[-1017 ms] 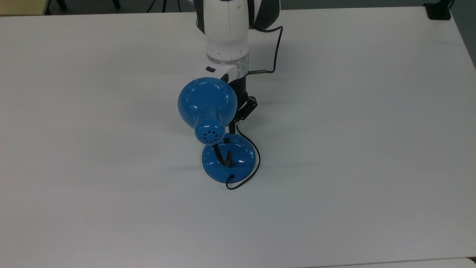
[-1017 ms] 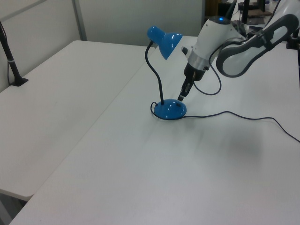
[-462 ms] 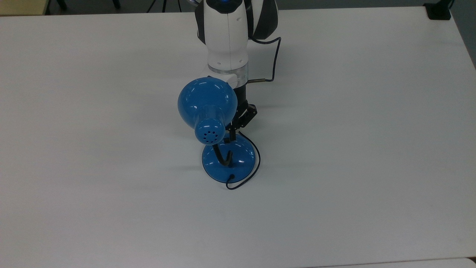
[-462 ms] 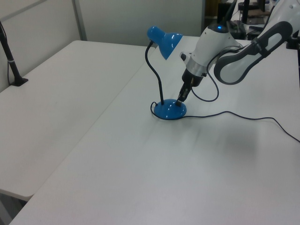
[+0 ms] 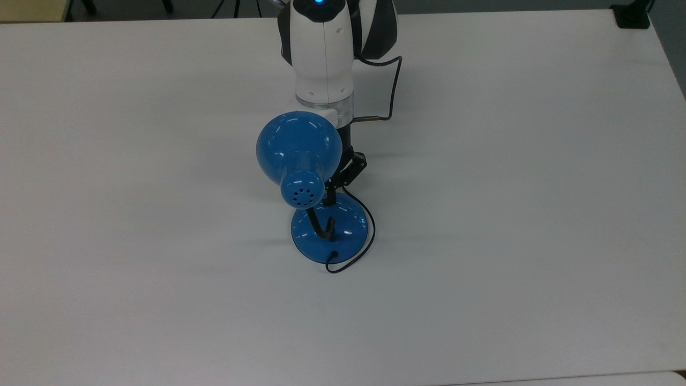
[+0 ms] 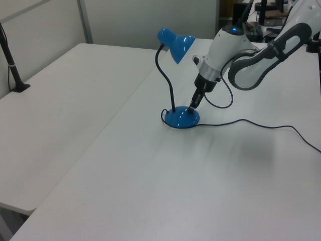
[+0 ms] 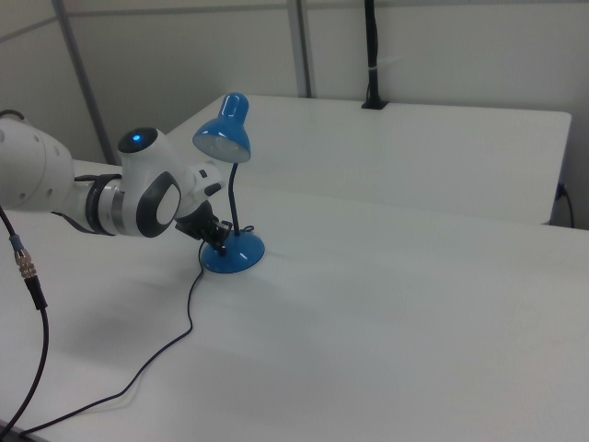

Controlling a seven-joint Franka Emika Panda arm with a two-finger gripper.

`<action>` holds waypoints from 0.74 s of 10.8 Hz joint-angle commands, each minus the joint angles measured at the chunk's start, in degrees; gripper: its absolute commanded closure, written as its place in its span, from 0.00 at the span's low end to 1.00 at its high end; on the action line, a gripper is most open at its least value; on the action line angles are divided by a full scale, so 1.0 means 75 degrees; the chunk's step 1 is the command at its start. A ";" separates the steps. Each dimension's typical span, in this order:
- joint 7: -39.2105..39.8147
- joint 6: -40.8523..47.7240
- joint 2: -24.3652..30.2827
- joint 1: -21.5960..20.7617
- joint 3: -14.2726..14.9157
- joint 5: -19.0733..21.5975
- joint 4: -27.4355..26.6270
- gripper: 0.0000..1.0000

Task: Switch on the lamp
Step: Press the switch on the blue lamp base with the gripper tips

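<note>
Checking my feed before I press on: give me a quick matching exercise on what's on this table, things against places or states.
Things:
1. shade
2. base
3. cord
4. gripper

States:
A. trails across the table
B. tip down on the base
C. held aloft on the gooseneck
D. sits flat on the table

Pairs: 1-C, 2-D, 3-A, 4-B

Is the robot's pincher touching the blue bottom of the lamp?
Touching. In the left view the gripper tip meets the lamp's base, no gap visible.
</note>
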State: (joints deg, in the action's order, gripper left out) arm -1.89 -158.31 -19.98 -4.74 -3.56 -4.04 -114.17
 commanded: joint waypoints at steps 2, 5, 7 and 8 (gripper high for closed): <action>-0.0076 -0.0161 -0.0207 -0.0001 0.0040 0.0093 0.0305 0.97; -0.0076 -0.0173 -0.0371 -0.0001 0.0040 0.0082 0.0340 0.97; -0.0076 -0.0220 -0.0383 -0.0001 0.0040 0.0082 0.0340 0.97; -0.0076 -0.0220 -0.0383 -0.0001 0.0040 0.0082 0.0340 0.97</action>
State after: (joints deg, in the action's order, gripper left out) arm -2.00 -158.40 -21.75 -4.57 -3.47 -4.04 -111.98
